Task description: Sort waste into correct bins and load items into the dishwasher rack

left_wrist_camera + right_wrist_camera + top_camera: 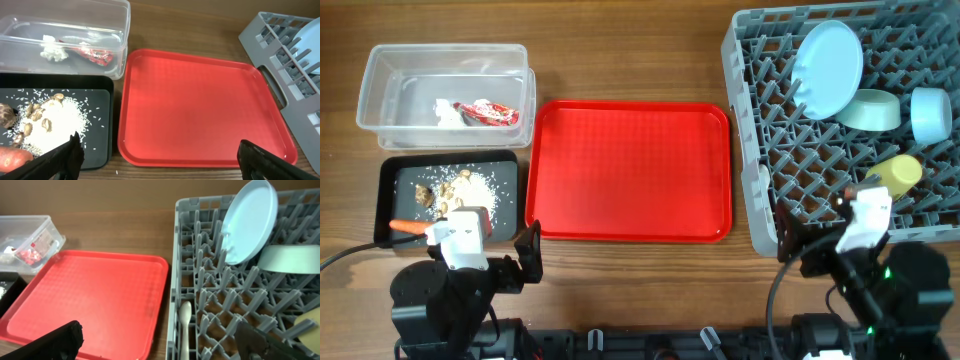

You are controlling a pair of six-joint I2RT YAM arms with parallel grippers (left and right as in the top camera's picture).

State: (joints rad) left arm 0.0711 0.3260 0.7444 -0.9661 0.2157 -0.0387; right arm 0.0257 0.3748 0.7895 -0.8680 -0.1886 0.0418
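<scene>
The left gripper (159, 150) hangs with its two fingers spread wide apart and nothing between them, high over the near-right corner of the black tray, beside the red serving tray (630, 170), which carries nothing. The right gripper (157, 330) is likewise spread wide and holds nothing, above the pegs by the near-left corner of the grey dishwasher rack (745, 140). In the clear plastic tub (380, 70) at the far left lie the red printed snack wrapper (488, 114) and the crumpled white tissue (447, 112), touching each other. Just in front of the tub, the black tray (390, 180) holds a spread of whitish rice scraps (475, 187) with brownish bits on top, a small brownish lump (423, 195) at their left, and the orange carrot (408, 227) at the near-left edge, partly under the left arm. In the rack, the pale blue plate (828, 68) stands tilted between pegs, the pale green bowl (870, 110) leans just beside it, the light blue bowl (930, 113) sits at the right edge, and the small yellow cup (898, 172) lies on its side nearer the front. The white plastic spoon (185, 322) lies among the pegs by the rack's near-left wall.
</scene>
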